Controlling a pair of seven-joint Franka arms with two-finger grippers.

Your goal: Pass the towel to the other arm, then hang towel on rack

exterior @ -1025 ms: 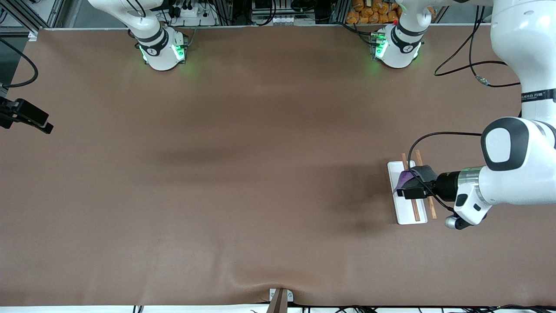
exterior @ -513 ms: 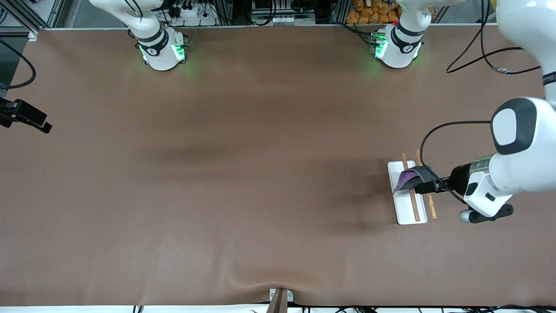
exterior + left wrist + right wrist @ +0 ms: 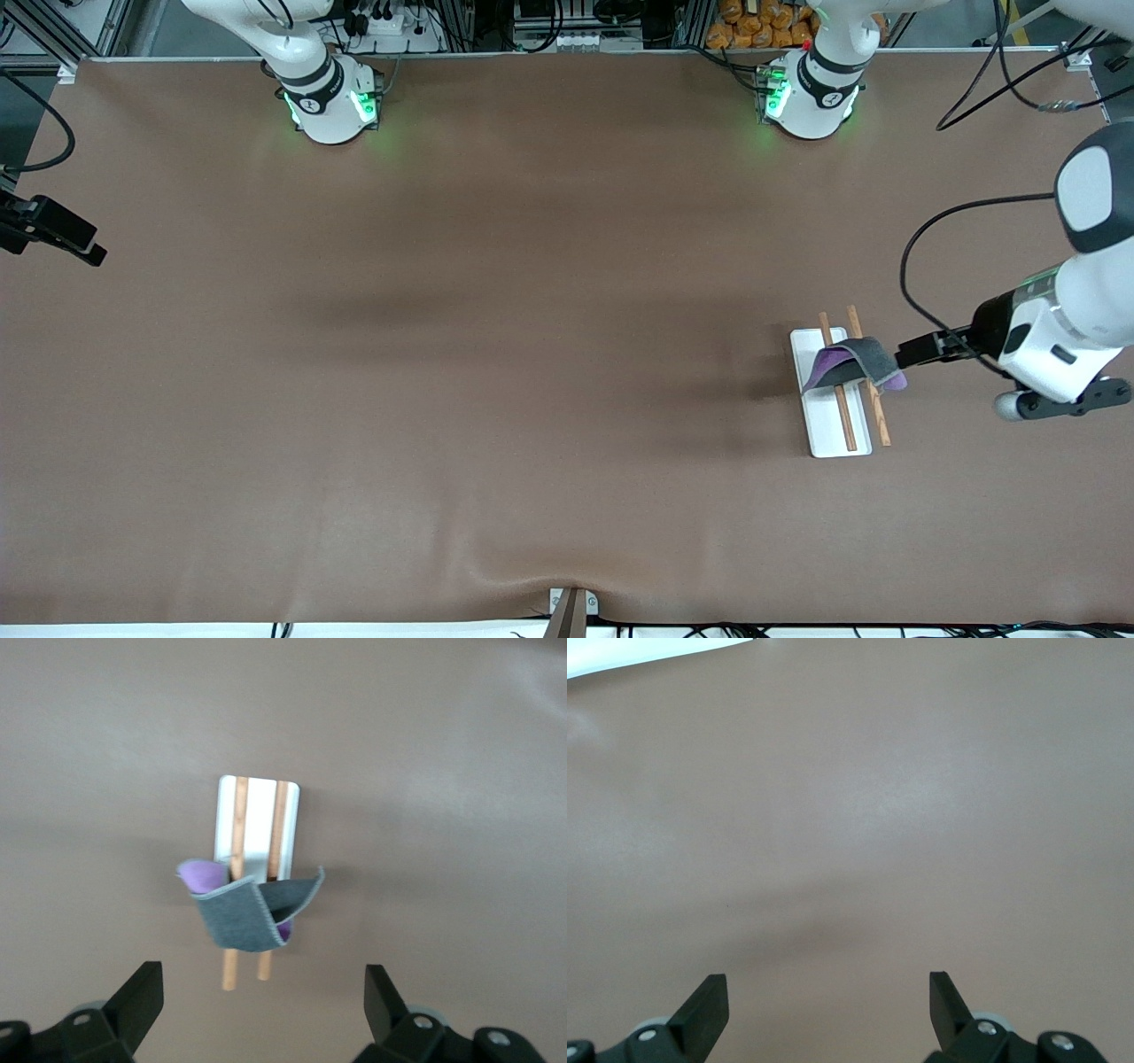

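Note:
The dark-grey towel with its purple reverse showing hangs draped over the two wooden rods of the rack, whose white base lies on the table toward the left arm's end. In the left wrist view the towel hangs across the rods above the rack's white base. My left gripper is open and empty, high above the rack and well clear of the towel; it also shows in the left wrist view. My right gripper waits open and empty over the right arm's end of the table; its wrist view shows only bare table.
The brown table mat covers the whole surface. Both arm bases stand along the table edge farthest from the front camera. A cable loops from the left arm above the table near the rack.
My left gripper has let go of the towel and drawn back from the rack toward the left arm's end. The towel stays draped on the rods.

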